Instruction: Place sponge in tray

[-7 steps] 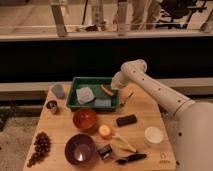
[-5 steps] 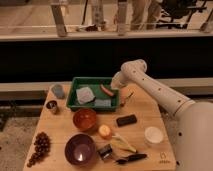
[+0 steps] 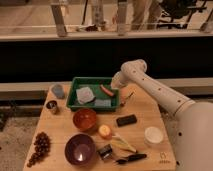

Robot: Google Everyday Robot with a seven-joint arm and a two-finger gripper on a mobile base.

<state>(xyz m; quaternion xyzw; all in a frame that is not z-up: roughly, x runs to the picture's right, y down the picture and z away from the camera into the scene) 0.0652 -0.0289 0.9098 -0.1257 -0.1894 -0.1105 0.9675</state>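
Sponge, a grey square, lies in the left half of the tray, to the left of my gripper, which hangs over the right rim. Whether it is parted or holding anything, I cannot tell.

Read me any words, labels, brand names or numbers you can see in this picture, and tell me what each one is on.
No text here can be read.
One small dark mark near the front right corner of the wooden table: too small and blurred to read.
The end effector, at the right rim of the green tray: no label shows on either.
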